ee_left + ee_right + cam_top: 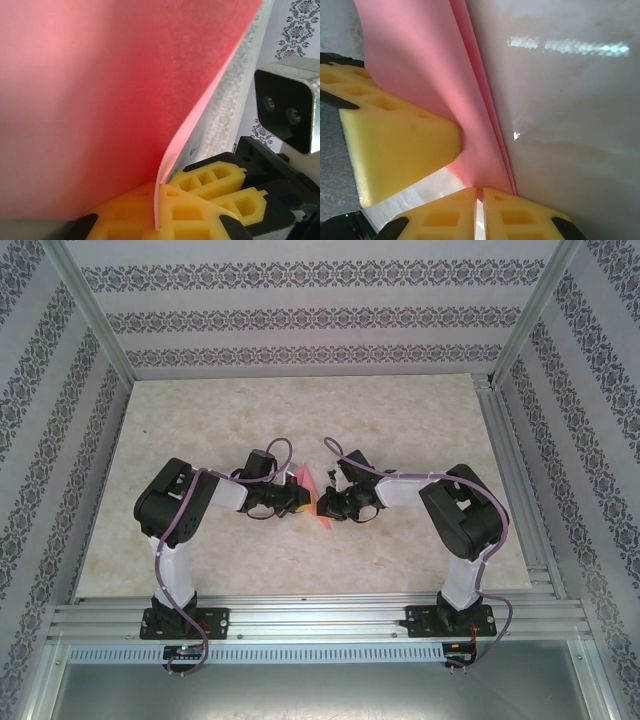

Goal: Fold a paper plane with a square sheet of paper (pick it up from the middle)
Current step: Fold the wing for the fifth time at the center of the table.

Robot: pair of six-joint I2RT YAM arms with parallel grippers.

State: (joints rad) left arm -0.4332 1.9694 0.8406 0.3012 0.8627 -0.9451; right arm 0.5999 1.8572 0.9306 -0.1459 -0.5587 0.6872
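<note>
The pink-red sheet of paper [304, 483] rests between both grippers on the middle of the table. In the left wrist view the sheet [100, 100] stands close before the camera, and my left gripper [157, 212] is shut on its lower edge. In the right wrist view the paper [420, 75] shows folded layers along one long edge, and my right gripper [480, 210] is slightly open at a lower corner of it. The two grippers [300, 502] [323, 506] are almost touching. The paper's outline is mostly hidden, so I cannot tell whether it has the paper plane's shape.
The marble-patterned table [300, 410] lies under the arms. Patterned walls and an aluminium frame [95, 330] enclose it. The right gripper's yellow fingers [215, 182] and its wrist camera [290, 110] sit close beside my left gripper. A left finger [395, 135] presses on the paper.
</note>
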